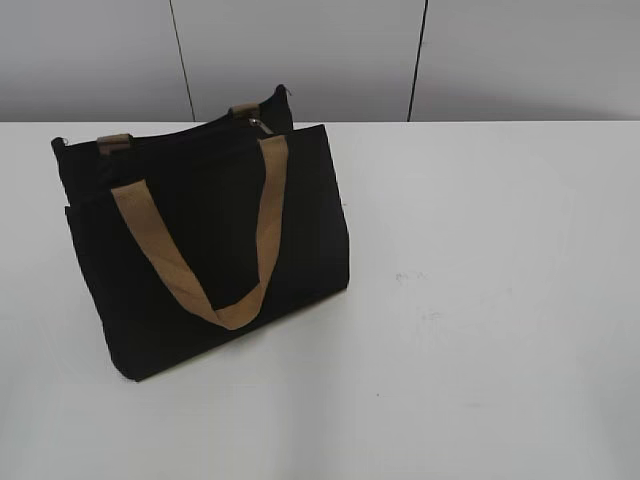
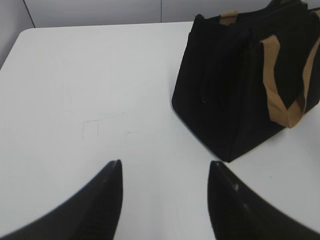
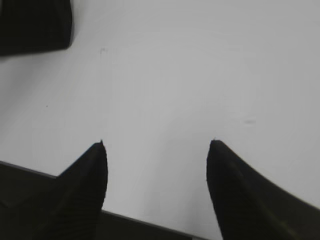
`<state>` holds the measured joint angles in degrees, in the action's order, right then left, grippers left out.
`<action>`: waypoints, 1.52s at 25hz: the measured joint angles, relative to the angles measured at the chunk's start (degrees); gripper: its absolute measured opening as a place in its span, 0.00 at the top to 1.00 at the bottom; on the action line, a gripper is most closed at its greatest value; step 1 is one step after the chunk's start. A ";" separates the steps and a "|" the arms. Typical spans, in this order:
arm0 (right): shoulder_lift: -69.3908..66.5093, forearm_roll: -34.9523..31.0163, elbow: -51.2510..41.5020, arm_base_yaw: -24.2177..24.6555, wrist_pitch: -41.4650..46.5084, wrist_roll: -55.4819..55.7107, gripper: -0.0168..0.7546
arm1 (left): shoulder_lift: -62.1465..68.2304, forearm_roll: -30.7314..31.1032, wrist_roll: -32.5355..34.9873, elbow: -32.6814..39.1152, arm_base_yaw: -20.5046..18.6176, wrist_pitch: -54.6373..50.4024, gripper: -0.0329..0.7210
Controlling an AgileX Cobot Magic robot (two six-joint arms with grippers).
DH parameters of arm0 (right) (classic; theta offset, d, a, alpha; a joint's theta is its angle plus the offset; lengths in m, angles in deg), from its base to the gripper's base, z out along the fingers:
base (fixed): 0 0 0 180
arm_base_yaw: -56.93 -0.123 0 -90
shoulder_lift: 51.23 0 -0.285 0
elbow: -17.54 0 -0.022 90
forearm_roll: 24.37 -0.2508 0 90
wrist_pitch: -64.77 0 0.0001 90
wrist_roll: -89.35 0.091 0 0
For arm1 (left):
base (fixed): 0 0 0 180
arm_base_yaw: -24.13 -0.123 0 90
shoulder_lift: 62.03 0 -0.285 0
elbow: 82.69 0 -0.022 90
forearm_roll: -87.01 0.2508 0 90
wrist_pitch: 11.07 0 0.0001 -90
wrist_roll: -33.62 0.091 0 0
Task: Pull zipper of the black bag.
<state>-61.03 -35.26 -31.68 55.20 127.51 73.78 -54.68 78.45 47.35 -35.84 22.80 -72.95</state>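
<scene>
The black bag stands upright on the white table, left of centre in the exterior view, one tan handle hanging down its front. The small silver zipper shows at the right end of the bag's top edge. Neither gripper shows in the exterior view. My left gripper is open and empty over bare table, with the black bag ahead to its right. My right gripper is open and empty over bare table; a corner of the black bag shows at the top left.
The white table runs wide to the right of the bag. A grey panelled wall stands behind its far edge. The table's near edge shows low in the right wrist view.
</scene>
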 joint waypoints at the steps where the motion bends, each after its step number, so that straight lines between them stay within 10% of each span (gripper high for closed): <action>1: 1.50 0.00 0.00 0.00 0.07 0.00 0.35 | 0.00 0.00 0.00 0.00 0.00 0.00 0.41; 22: 2.43 4.84 -0.18 0.00 0.21 7.25 0.44 | -0.08 -0.06 0.00 0.00 0.00 0.06 0.41; 38: 2.43 4.83 -0.18 0.00 0.16 5.80 0.33 | -0.08 -0.06 0.00 0.00 0.00 0.06 0.41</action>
<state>-58.61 -30.44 -31.86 55.20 127.67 79.58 -54.76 78.39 47.35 -35.84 22.80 -72.89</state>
